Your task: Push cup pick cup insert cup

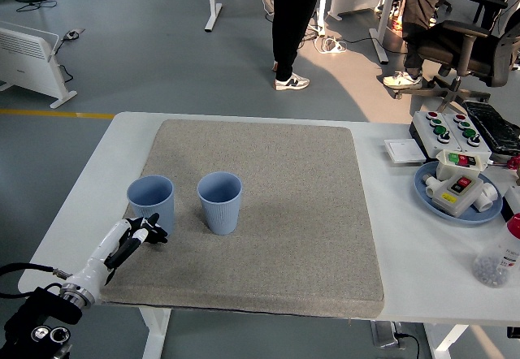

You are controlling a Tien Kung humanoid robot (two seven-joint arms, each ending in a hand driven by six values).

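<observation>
On the table: a white table [73, 213] carries a grey mat [268, 213] over most of its top.
Left cup: a blue cup [151, 201] stands upright at the mat's left edge, mouth open upward.
Right cup: a second blue cup [220, 202], ribbed on its side, stands upright on the mat just to the right of the first; the two are near each other but apart.
Left hand: the left hand [138, 234] comes in from the lower left corner and lies low over the mat's left edge, its black fingertips [154, 231] at the base of the left cup on its near side.
Hand state: the fingers are loosely curled together and grasp nothing; I cannot tell if they actually touch the cup.
Far right: a blue plate [431, 196] holds a white button box [457, 182].
Background: a person's dark legs [292, 18] stand on the floor beyond the table.
</observation>
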